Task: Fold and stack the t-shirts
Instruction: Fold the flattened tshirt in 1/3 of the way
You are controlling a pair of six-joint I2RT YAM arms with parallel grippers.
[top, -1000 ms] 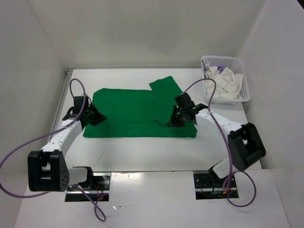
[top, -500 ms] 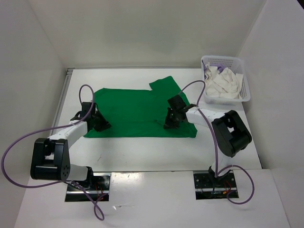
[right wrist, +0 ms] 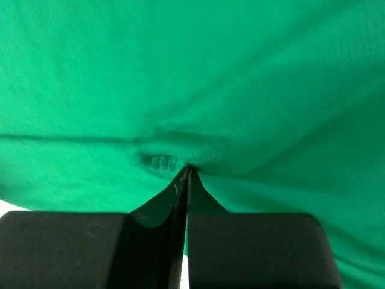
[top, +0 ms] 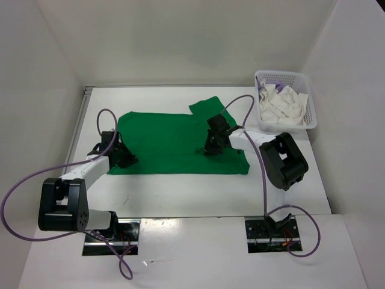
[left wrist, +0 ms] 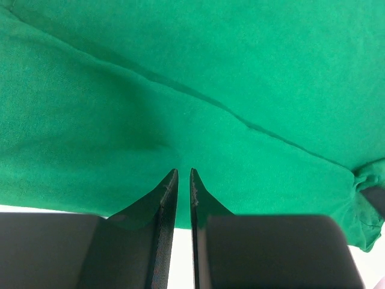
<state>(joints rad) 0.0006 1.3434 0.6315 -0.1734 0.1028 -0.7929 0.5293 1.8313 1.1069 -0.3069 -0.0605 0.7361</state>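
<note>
Cloth judged soft, light, limp. Green t-shirt (top: 174,141) is spread flat on table (top: 180,186). Pucker in its right part is at tips of closed right gripper (right wrist: 185,170). Left gripper (left wrist: 183,171) is nearly closed at left edge; hold cannot be told. Hems are best gripped.

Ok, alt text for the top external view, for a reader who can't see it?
A bright green t-shirt lies spread flat on a white table, the left gripper at its left edge and the right gripper down on its right half. At far right, a white lattice basket holds crumpled white cloth.
</note>
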